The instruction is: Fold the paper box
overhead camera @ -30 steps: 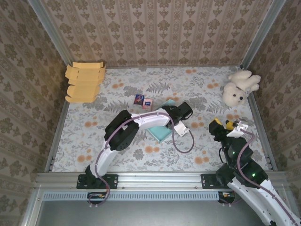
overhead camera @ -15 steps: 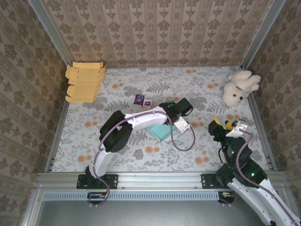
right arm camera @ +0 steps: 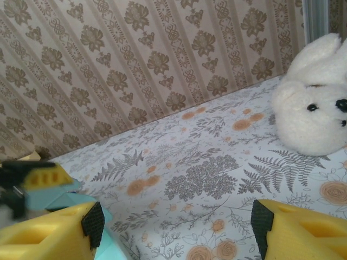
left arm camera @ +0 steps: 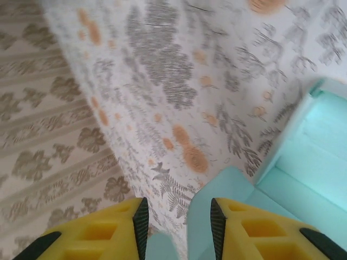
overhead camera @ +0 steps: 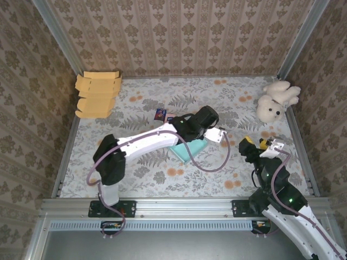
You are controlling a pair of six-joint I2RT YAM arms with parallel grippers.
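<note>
Turquoise paper box (overhead camera: 190,149) lies flat near the middle of the floral-print table (overhead camera: 227,173), a little near of centre, partly under the left arm's forearm. In the left wrist view its pale walls (left arm camera: 314,151) sit at the right and one flap rises towards the camera.

Left gripper (overhead camera: 209,115) is raised well above the box. In the wrist view (left arm camera: 179,216) the yellow fingers (left arm camera: 255,235) stand a narrow gap apart. The flap is seen through that gap, below the fingers and clear of both pads, with table showing between it and the other pad, so nothing is pinched.

Right gripper (overhead camera: 260,143) hangs right of the box, apart from it. Its fingers are spread wide (right arm camera: 176,222) with only tablecloth between them. The box corner (right arm camera: 116,238) shows at the lower left of that view.

- White plush bear (overhead camera: 276,100) sits in the far right corner.
- Stack of flat tan cardboard blanks (overhead camera: 97,95) is in the far left corner.
- Small blue packet (overhead camera: 160,114) lies just far-left of the box.
</note>
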